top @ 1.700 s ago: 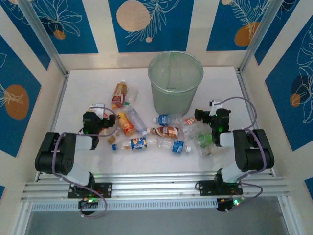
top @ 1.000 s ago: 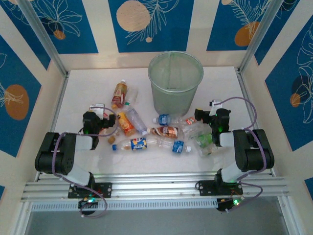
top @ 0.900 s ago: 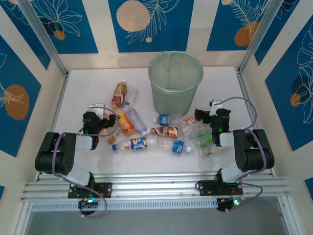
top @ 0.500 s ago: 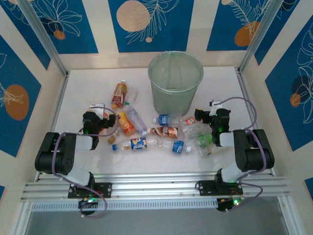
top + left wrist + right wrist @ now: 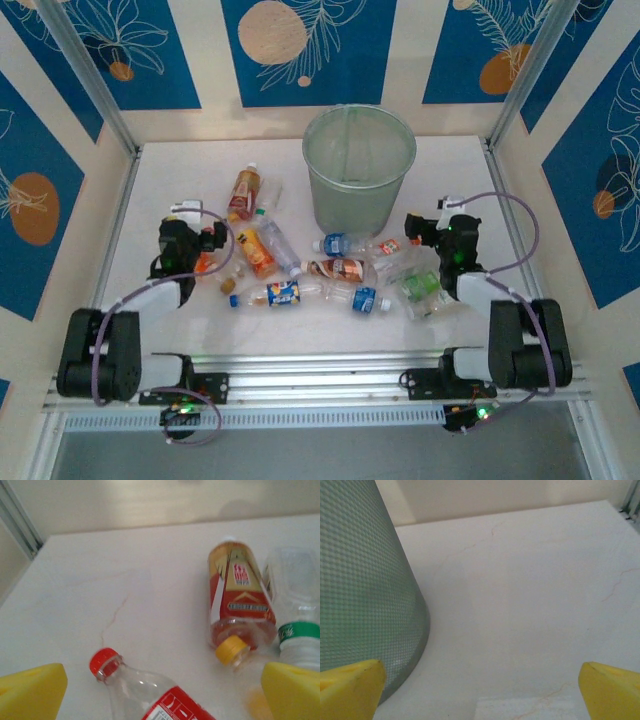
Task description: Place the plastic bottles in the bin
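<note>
You are keeping both arms reaching forward and low over the table point(image 5: 170, 170) from their bases at the near rail point(image 5: 320, 372). Your left gripper point(image 5: 190, 228) is hovering at the left edge of the plastic bottles point(image 5: 330, 270), its yellow fingers point(image 5: 30, 690) standing spread wide and gripping nothing. In the wrist view a red-capped bottle point(image 5: 145, 695) is showing between them, with a yellow-capped bottle point(image 5: 240, 600) and a green-capped bottle point(image 5: 297, 610) lying side by side beyond. Your right gripper point(image 5: 437, 225) is sitting just right of the bin point(image 5: 358, 170), jaws likewise wide apart and holding nothing, over bare tabletop. The bin is standing upright at the back centre, and the bottles are lying scattered on the white, faintly cracked surface in front of it. Blue wall panels point(image 5: 300, 50) with orange discs are enclosing the table.
</note>
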Controlling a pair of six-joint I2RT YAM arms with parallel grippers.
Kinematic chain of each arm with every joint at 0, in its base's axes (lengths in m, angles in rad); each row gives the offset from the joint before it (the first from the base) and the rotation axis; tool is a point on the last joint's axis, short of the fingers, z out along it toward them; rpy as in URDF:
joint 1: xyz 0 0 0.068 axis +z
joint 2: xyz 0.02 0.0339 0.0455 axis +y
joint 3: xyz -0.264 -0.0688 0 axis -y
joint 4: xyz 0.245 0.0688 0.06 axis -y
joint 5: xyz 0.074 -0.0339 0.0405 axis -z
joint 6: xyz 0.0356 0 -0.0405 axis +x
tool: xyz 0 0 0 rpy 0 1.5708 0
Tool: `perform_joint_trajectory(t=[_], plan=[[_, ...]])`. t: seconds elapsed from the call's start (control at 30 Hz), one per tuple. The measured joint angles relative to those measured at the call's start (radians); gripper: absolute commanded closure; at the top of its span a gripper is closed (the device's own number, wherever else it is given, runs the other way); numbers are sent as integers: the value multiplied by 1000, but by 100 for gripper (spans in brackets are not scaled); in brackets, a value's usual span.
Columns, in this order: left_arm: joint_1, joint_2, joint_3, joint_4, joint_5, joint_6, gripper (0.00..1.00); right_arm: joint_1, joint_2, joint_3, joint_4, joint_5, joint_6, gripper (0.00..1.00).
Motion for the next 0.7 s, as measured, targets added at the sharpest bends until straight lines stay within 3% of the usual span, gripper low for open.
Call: perform_joint_trajectory(t=[0.33, 0.53, 0.7], plan=[[0, -159, 196, -388, -29, -143, 1, 6, -235, 205, -496, 99, 170, 1], [-1, -47, 500, -668, -38, -225, 0, 46, -248, 288, -745, 145, 253, 1], [-10, 105, 653, -796, -5, -269, 1, 82, -248, 324, -889, 174, 309, 1]])
